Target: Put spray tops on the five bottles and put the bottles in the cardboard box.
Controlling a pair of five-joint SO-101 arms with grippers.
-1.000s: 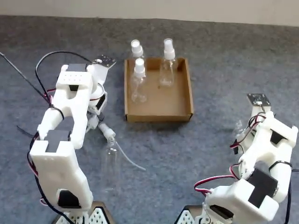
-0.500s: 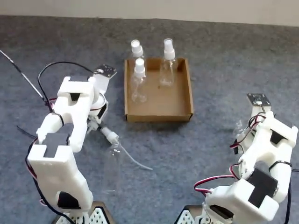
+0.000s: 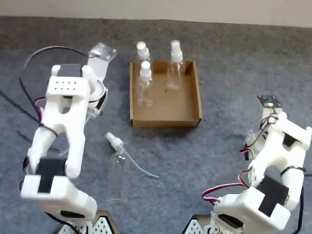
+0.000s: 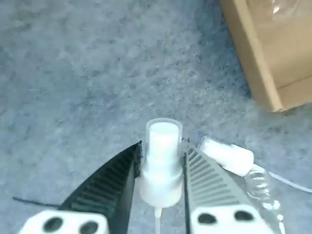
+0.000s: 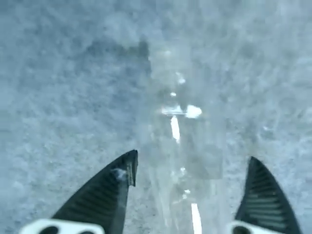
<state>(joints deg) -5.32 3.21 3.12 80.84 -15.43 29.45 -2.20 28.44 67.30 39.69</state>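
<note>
- Pinching a white spray top (image 4: pixel 162 168) at its collar, the left pincer (image 4: pixel 162 146) holds it raised above the grey surface (image 3: pixel 195 161).
- Judged light, rigid plastic. The thin dip tube beneath looks flexible, so grip the collar, never the tube.
- Right pincer (image 5: pixel 192 157): spread to either side of an uncapped clear bottle (image 5: pixel 180 122) and apart from its walls.
- Bottle judged empty, light, thin-walled and smooth. Expect slip and flex, and take it mid-body with moderate force.
- One bottle (image 3: pixel 116 168) lies on the surface before the cardboard box (image 3: pixel 165 122). Three capped bottles stand inside the box.
- Markings: no label or writing legible on any item.
</note>
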